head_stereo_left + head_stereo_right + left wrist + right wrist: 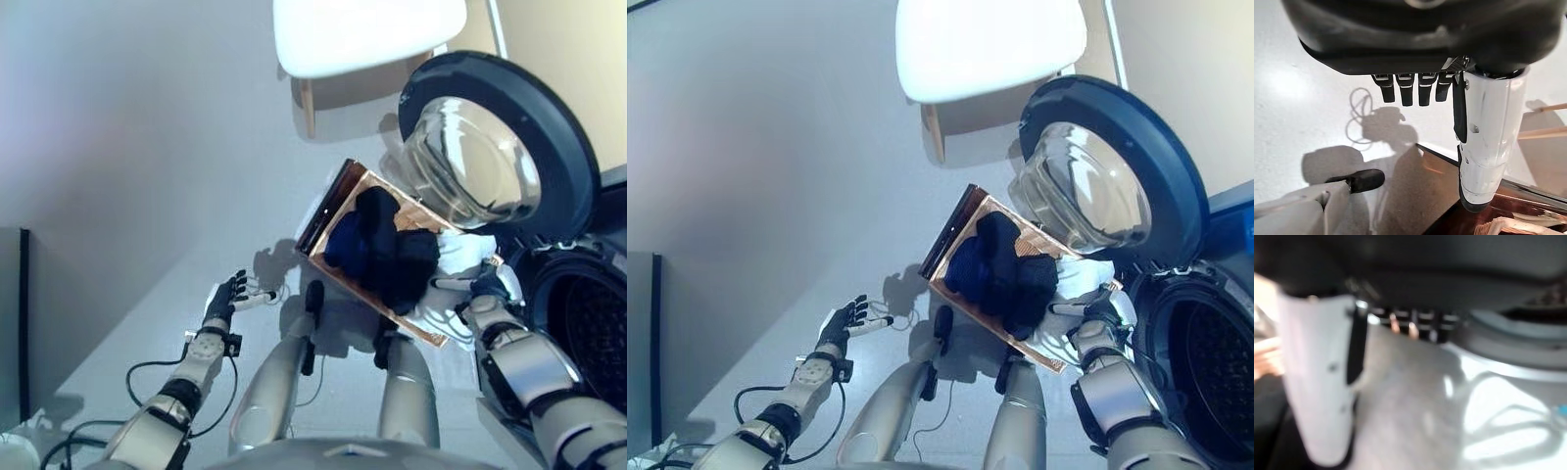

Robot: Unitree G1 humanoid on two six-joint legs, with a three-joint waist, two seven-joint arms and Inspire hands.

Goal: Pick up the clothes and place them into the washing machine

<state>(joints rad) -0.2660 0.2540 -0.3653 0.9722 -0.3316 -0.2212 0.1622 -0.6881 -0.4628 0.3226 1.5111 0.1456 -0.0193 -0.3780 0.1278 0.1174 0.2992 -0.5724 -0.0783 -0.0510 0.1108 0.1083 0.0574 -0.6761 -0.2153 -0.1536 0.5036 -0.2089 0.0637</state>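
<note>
Dark clothes (382, 250) lying in copper tray (338, 201) on floor, at 9 o'clock of right robot hand (485, 289), fingers relaxed, touching nothing; left robot hand (223, 299) splayed, farther, at 8 o'clock of the clothes.

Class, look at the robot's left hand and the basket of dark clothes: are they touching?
Apart. In the left eye view the left hand hangs open over bare floor, with a clear strip of floor between it and the basket.

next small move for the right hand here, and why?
Probably close the right hand on the white cloth beneath it. The clothes still lie piled in the basket, the washing machine door is already open beside it, and the right hand sits at the basket's near corner holding nothing. The left hand hangs open, away from the basket.
</note>
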